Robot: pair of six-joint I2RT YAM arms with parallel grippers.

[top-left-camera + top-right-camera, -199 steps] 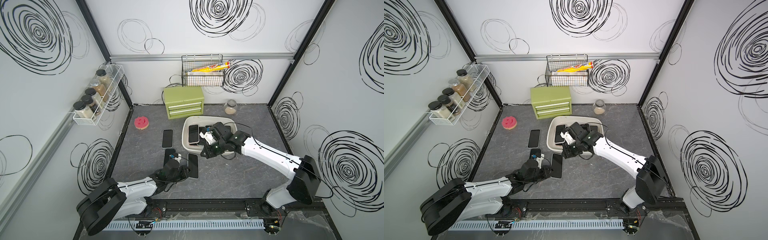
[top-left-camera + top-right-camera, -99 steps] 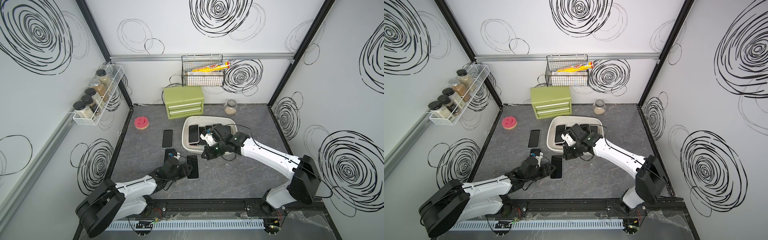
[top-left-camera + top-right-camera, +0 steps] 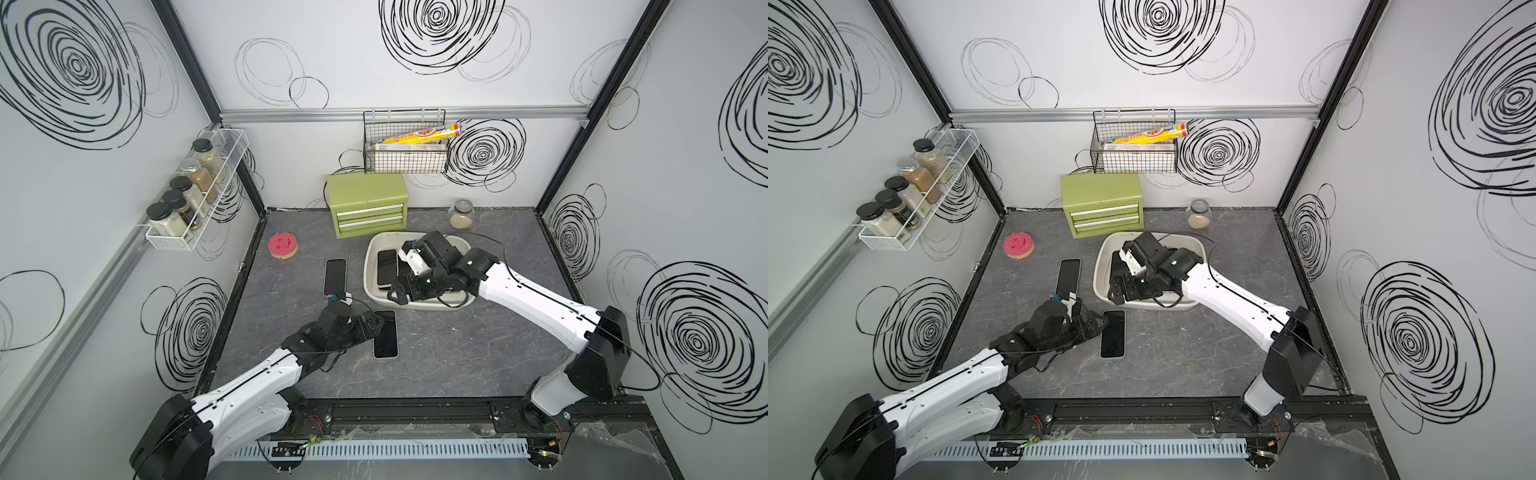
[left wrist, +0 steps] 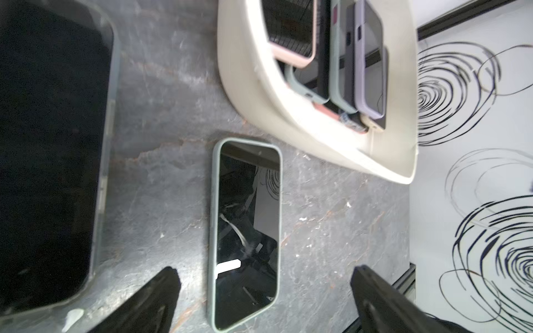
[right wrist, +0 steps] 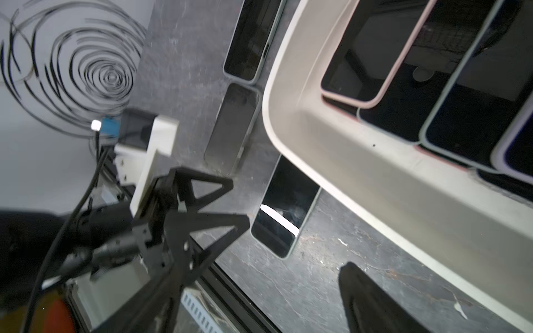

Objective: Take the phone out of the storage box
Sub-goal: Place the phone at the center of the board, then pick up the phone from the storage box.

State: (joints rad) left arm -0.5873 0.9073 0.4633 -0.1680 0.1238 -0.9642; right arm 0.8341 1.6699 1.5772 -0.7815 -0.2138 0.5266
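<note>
Desk (image 3: 457,353), frame centre: I read left pincer (image 4: 264,272) and right pincer (image 3: 397,293) apart, since phone (image 3: 385,334) lies outside storage box (image 3: 368,266).

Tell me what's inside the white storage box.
The storage box holds several overlapping phones in pink, green and lilac cases. The floor beneath them is covered, so an exact count isn't possible.

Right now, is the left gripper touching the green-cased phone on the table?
Apart. Left wrist view shows the left gripper open, bare table showing on both sides of the green-cased phone.
</note>
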